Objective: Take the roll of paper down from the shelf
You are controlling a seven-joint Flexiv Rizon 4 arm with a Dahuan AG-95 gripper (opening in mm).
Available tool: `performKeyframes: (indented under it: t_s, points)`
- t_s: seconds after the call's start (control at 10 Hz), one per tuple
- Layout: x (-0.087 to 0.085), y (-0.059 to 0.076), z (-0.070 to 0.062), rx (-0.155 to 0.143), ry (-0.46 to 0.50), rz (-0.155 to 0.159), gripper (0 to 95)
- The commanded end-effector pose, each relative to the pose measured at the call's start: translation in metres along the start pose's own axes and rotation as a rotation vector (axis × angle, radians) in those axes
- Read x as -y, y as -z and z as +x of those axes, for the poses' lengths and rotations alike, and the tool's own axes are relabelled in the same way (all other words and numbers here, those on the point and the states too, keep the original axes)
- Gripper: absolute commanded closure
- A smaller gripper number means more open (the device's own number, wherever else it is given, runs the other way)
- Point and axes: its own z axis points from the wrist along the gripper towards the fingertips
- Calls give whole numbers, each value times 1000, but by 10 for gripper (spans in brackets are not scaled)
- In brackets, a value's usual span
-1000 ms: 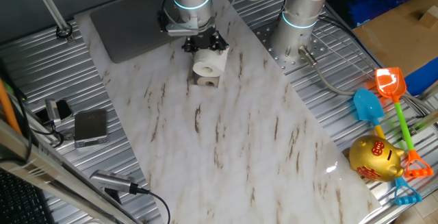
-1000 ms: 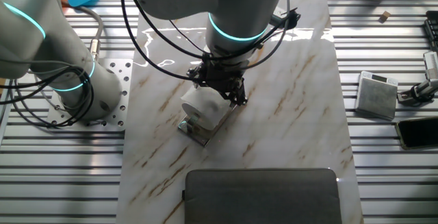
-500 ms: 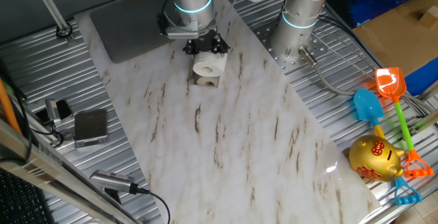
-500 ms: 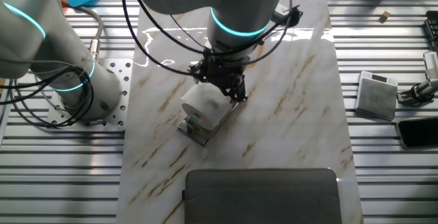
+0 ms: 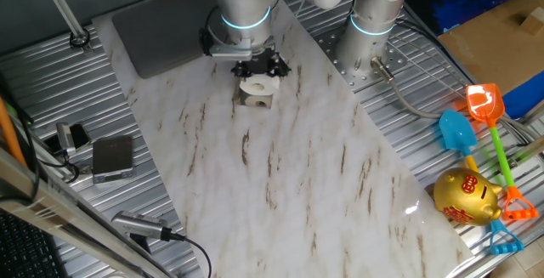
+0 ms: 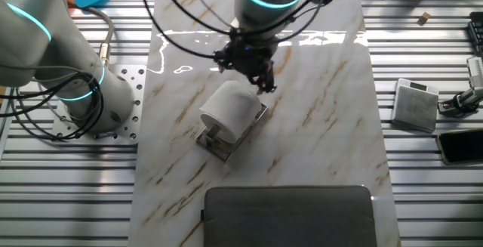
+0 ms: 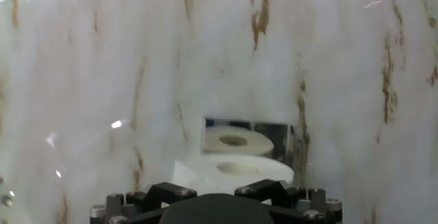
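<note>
From the hand view the gripper (image 7: pixel 215 207) is cut off by the bottom edge, but its dark base shows and both fingers can be seen, spread apart (open). The roll of paper (image 7: pixel 233 170) is partly covered by that base. In one fixed view the gripper (image 5: pixel 255 64) blocks the top of the roll (image 5: pixel 258 84), and the shelf (image 5: pixel 255 100) beneath is too small to make out clearly.

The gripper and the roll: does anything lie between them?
Nothing. In the other fixed view the gripper hangs just above the roll on the shelf, with only air between.
</note>
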Motion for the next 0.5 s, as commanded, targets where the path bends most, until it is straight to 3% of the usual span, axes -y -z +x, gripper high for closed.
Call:
performKeyframes:
  t_s: [0.1,0.5]
  points:
    - [25,8,-36,2,-1,-14,0]
    - [44,17,-86,-1,-19,-11,0]
